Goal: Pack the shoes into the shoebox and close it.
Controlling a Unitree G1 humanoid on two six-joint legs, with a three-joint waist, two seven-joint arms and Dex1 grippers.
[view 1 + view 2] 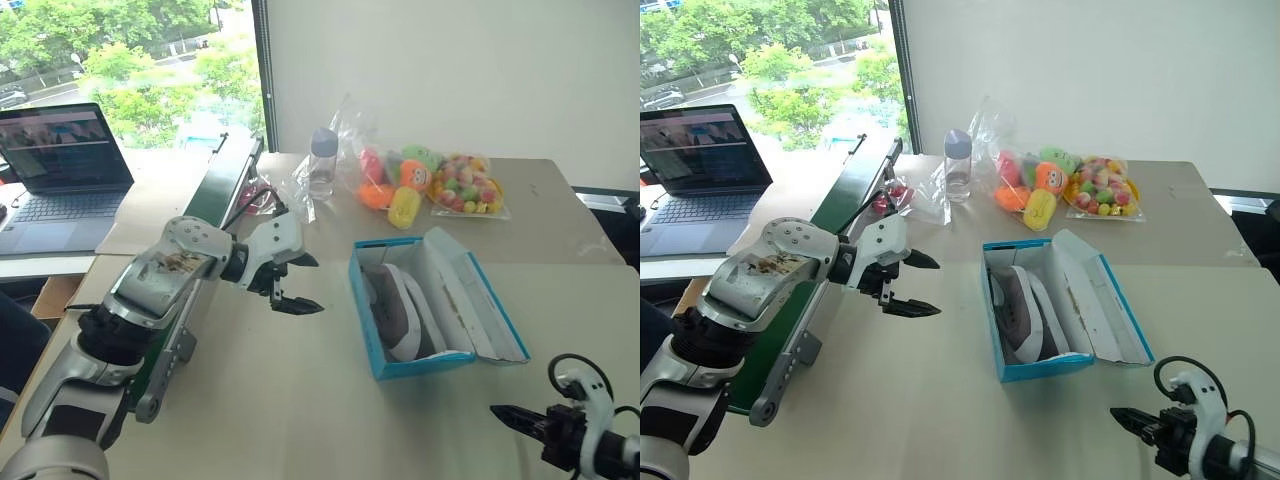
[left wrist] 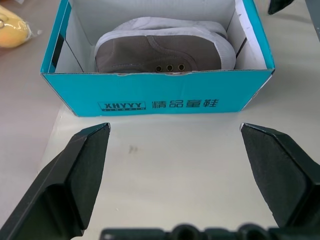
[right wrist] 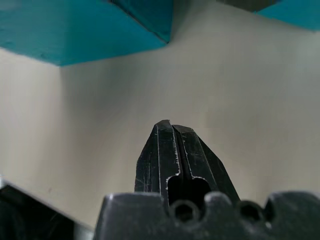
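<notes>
The blue shoebox [image 1: 420,365] stands open on the table, its white-lined lid [image 1: 475,300] folded out to the right. The grey shoes [image 1: 398,310] with white soles lie inside it. In the left wrist view the shoes [image 2: 160,50] show over the box's lettered blue wall [image 2: 160,95]. My left gripper [image 1: 297,284] hovers open and empty to the left of the box, pointing toward it. My right gripper [image 1: 505,412] is shut and empty, low near the table's front edge, in front of the box's right corner [image 3: 75,30].
A long dark green conveyor [image 1: 215,195] runs along the table's left side beneath my left arm. A laptop [image 1: 65,170] sits at far left. A clear bottle [image 1: 322,165] and bags of colourful toys [image 1: 440,180] lie behind the box.
</notes>
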